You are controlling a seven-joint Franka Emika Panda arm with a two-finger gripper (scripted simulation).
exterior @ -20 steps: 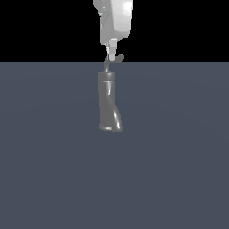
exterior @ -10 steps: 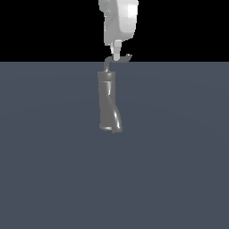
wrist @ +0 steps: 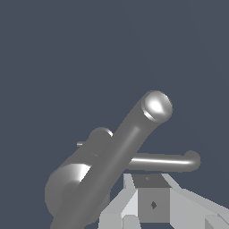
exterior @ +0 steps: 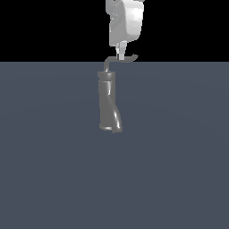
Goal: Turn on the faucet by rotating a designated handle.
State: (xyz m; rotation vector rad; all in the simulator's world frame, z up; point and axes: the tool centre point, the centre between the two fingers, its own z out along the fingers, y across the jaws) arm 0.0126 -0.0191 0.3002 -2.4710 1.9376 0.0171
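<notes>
We see the white gripper [exterior: 120, 56] coming in from above, its fingertips level with the handle [exterior: 120, 60], right where the thin rod runs sideways off the top of the faucet [exterior: 109, 102]. From the exterior view the fingers [exterior: 120, 50] look drawn close together, and the rod passes straight under them, touching or all but touching; whether they actually clamp it, we cannot tell. The hooked tip of the handle sticks out past the fingers toward the exterior view's right, while the bend where the rod drops into the column sits on the other side of them.

Over to the wrist view: the handle [wrist: 103, 174] fills the foreground as a thick grey tube with a shiny rounded end, and the faucet's lower spout lies just beyond the pale finger [wrist: 152, 201]. The column itself stands upright on the dark blue-grey floor [exterior: 179, 170], directly below and slightly aside of the fingers.
</notes>
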